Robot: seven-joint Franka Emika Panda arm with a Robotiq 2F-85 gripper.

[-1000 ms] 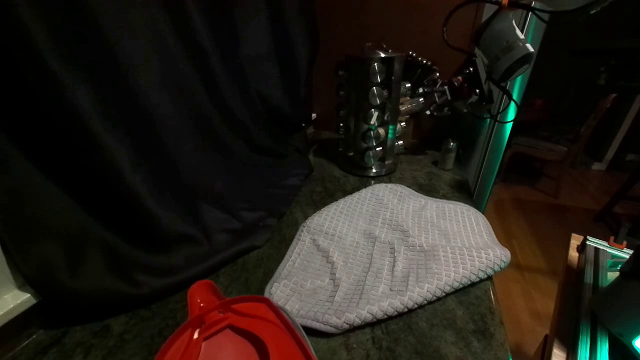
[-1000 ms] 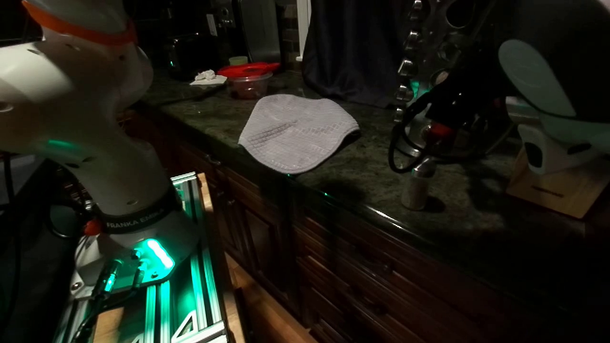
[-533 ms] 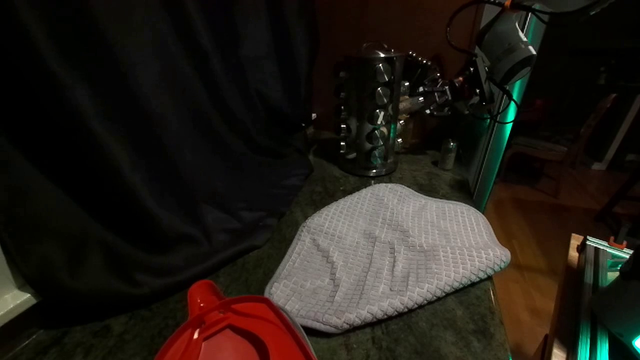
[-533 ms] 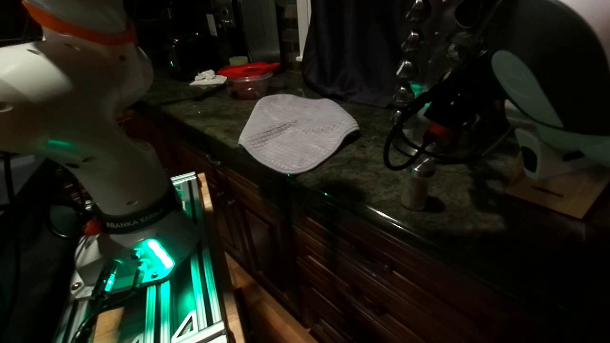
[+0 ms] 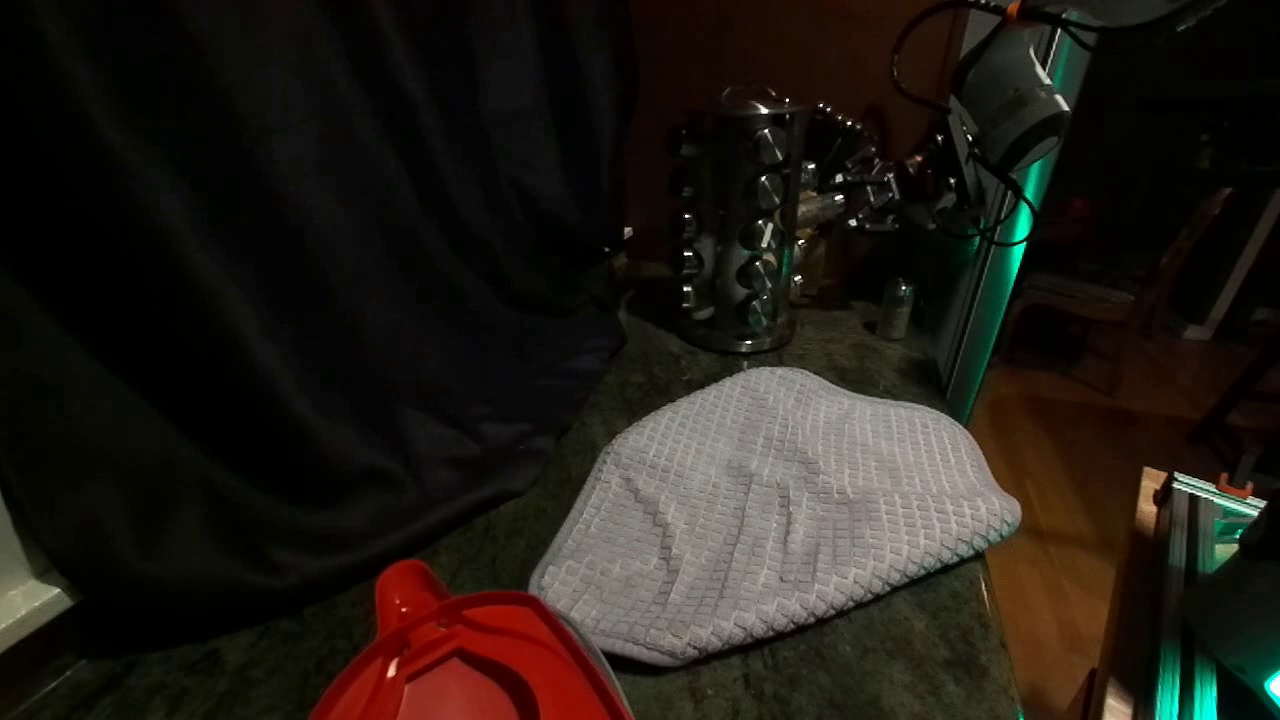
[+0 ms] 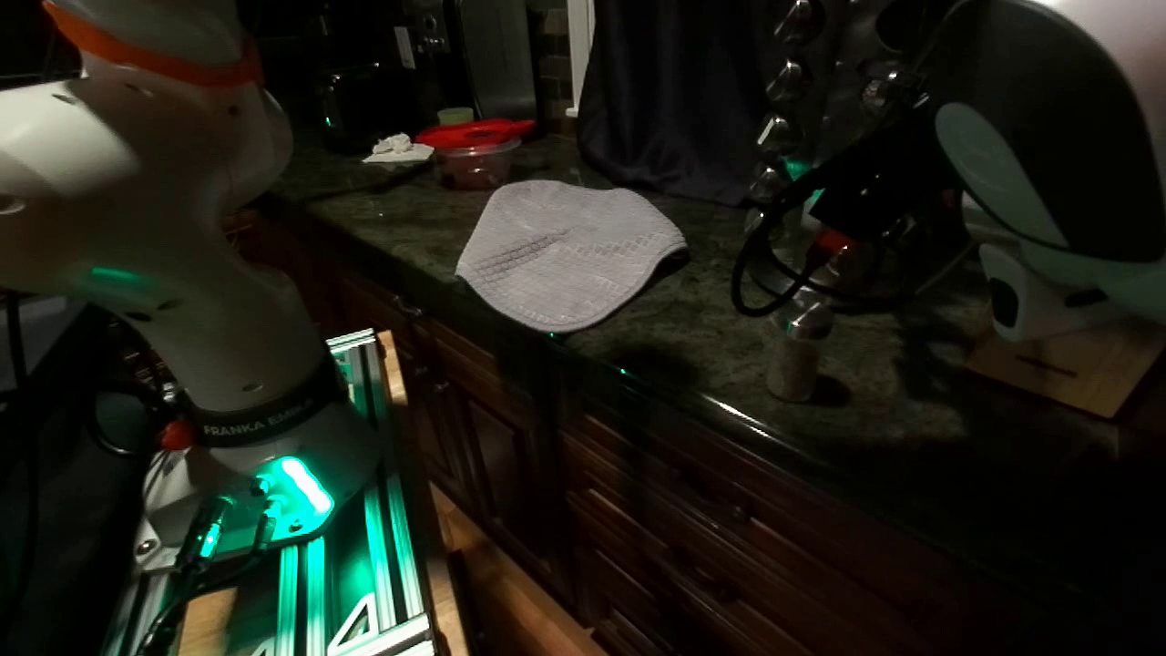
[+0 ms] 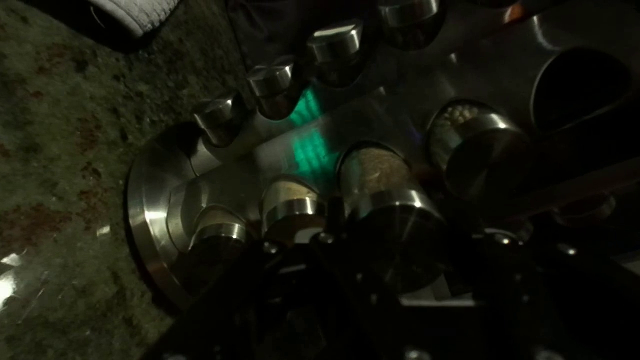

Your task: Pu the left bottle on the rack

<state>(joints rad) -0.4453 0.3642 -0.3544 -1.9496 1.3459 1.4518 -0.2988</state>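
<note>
rack (image 6: 832, 102) partly hidden, red lid (image 5: 475, 655) cropped

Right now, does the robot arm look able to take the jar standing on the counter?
Probably not: the gripper seems closed on another jar, partly in the rack, and should release that before taking the standing jar.

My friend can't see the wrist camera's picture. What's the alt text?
Dim close-up: a robot gripper holds a glass jar, its far end inside a shiny spice rack. More metal-capped jars jut from the rack. Speckled countertop shows at left, pale cloth at top left.
</note>
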